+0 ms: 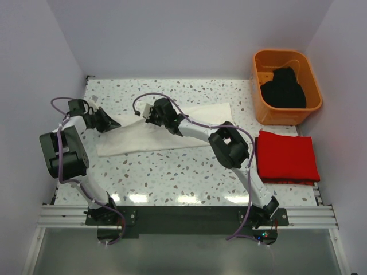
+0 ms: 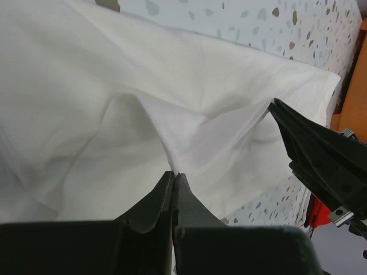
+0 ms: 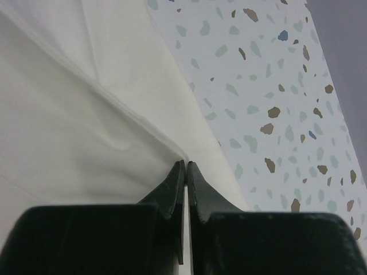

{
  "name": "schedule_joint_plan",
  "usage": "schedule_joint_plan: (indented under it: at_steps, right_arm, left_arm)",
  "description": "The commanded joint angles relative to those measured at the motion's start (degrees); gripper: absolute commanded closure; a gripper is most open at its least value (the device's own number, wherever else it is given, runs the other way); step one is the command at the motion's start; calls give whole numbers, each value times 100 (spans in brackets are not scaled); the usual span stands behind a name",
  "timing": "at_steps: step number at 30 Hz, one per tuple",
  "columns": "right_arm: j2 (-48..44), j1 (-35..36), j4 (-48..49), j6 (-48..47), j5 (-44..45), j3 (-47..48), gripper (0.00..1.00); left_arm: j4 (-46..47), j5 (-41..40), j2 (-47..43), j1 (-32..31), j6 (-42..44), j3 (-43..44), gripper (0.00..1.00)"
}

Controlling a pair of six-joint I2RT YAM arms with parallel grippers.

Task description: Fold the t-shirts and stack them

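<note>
Well, left fingers (image 2: 166,186) and right fingers (image 3: 176,179) are each pinched shut on the white t-shirt (image 1: 132,140); I'd lift both evenly, keep the edge taut, then fold across.

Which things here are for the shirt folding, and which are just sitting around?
For the job:
white t-shirt, pinched by the left gripper and the right gripper
red t-shirt, already folded
black t-shirt, bunched up

Just sitting around:
orange tub, with the black t-shirt inside
speckled table
</note>
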Motion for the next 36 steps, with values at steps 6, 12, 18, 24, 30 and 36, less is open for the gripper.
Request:
schedule_joint_plan:
  at_steps: [6,12,18,24,30,36]
  right_arm:
    - [-637,-7,-24,238,-565,51,100]
    - [-919,72,-349,361,-953,-168,100]
    - [-989,151,-682,423,-1252,-283,100]
    - [-866,282,-1140,318,-1507,-274,100]
    - [-638,327,-1369,177,-1507,-160,100]
    - [-357,371,-1843,18,-1420,147,93]
  left_arm:
    - [-168,-98,133,-4,319,733,100]
    - [-458,-292,71,128,670,820,100]
    - [-792,-432,247,216,987,987,100]
    - [-933,-669,370,225,1154,987,100]
    - [-1179,-1003,625,225,1330,1084,100]
    - [-1293,-987,730,216,1444,1251,83]
